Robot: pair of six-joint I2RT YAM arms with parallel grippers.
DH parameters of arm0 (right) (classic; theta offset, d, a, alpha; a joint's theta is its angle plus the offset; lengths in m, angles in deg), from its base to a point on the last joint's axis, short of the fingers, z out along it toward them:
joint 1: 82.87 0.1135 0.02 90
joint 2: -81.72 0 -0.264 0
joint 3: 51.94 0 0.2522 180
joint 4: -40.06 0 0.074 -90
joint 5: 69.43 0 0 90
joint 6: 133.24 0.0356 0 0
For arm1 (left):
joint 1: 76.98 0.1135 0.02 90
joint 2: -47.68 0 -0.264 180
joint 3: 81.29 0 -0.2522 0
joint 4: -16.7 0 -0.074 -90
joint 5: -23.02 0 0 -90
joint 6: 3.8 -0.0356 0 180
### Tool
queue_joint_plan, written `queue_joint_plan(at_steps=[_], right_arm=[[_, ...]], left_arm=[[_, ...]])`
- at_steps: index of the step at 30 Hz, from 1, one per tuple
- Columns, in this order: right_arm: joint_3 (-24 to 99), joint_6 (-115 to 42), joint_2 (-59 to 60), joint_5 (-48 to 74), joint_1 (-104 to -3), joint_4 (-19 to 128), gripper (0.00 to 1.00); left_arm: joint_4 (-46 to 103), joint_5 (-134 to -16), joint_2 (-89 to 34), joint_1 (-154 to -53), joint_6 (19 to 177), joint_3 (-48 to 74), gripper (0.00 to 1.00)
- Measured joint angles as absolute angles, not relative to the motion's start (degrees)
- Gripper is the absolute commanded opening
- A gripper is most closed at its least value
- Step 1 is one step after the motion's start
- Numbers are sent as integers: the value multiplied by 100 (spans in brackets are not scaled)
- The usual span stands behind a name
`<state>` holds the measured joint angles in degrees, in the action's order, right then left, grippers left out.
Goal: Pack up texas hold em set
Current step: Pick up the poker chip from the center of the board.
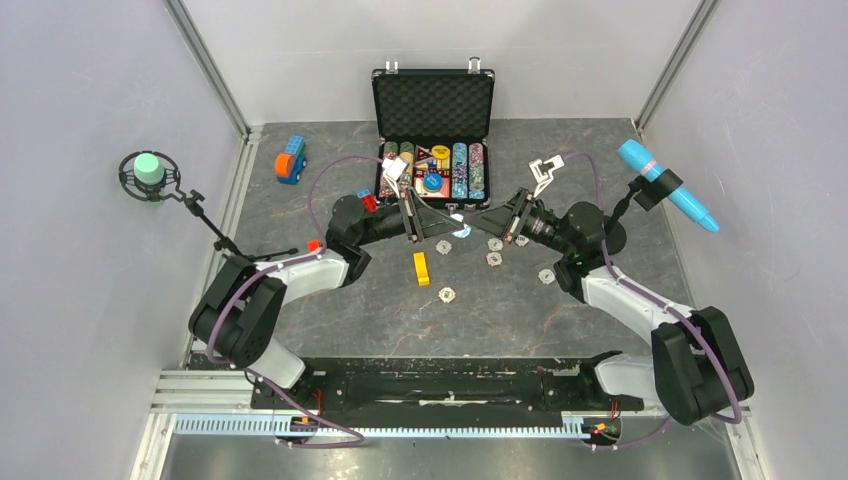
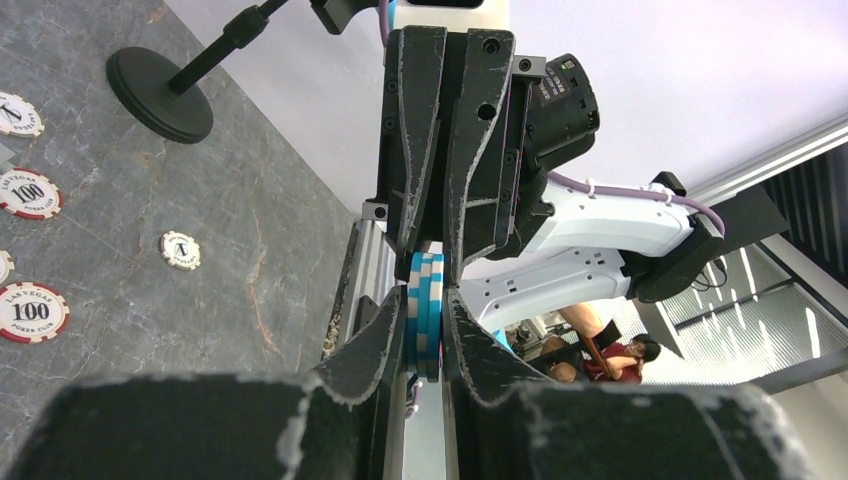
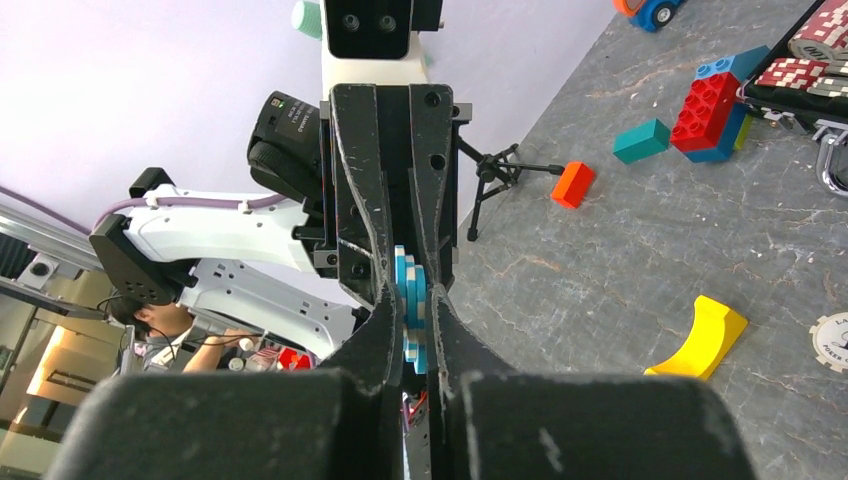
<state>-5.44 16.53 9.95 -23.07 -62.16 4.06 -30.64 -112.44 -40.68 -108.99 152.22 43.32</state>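
Note:
The black briefcase [image 1: 433, 100] stands open at the back, grey foam in its lid and rows of coloured chips [image 1: 467, 170] in its tray. My left gripper [image 1: 452, 229] and right gripper [image 1: 472, 226] meet tip to tip in front of it. Both are shut on the same small stack of blue-and-white chips [image 2: 427, 305], which also shows in the right wrist view [image 3: 410, 300]. My left gripper [image 2: 425, 300] pinches the stack from one side and my right gripper [image 3: 412, 302] from the other. Several pale-edged chips [image 1: 494, 259] lie loose on the table below the right gripper.
A yellow block [image 1: 421, 268] lies near the loose chips. Red and blue toy bricks [image 1: 290, 160] sit left of the case, more by the left wrist [image 1: 366, 198]. A stand with a green cap [image 1: 148, 170] is far left, a blue tube [image 1: 665, 185] on a stand far right.

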Motion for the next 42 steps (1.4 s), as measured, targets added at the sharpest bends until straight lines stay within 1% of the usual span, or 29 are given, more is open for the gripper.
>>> queue_joint_plan(at_steps=[3,5,7,10,12,20,23,24,26,30,35,39,42], right_arm=[[-544,1648,995,-2318,-6216,402,0],[-544,1627,997,-2333,-6207,376,0],[-544,1581,997,-2335,-6209,376,0],[-544,1456,997,-2338,-6209,483,0],[-542,1331,997,-2333,-6207,605,0],[-219,481,1080,-2307,-6196,1700,0],[-31,132,1139,-2244,-6200,2146,0],[15,40,1148,-2204,-6205,2260,0],[111,-155,1161,-2113,-6213,2529,0],[269,-459,1170,-1944,-6231,3060,0],[590,-865,1170,-1697,-6242,3792,0],[909,-1182,1170,-1483,-6242,4349,0],[1123,-1335,1170,-1326,-6242,4658,0]], left_arm=[[-3072,-11257,-4068,-10899,15231,4332,33],[-3057,-11257,-4075,-10899,15231,4332,43],[-3048,-11261,-4081,-10899,15240,4332,56],[-3070,-11257,-4081,-10899,15259,4332,63],[-3070,-11257,-4081,-10899,15261,4332,66],[-2950,-11204,-4081,-10899,15253,4332,69],[-2810,-11191,-4070,-10899,15205,4332,72],[-2718,-11185,-4053,-10899,15157,4332,75],[-2397,-11141,-3961,-10899,14993,4332,87],[-1402,-10900,-3609,-10899,14392,4291,96],[69,-10271,-2916,-10901,13336,4094,97],[650,-9569,-2427,-10986,12663,4088,97],[801,-8791,-2138,-11310,12044,4214,100]])
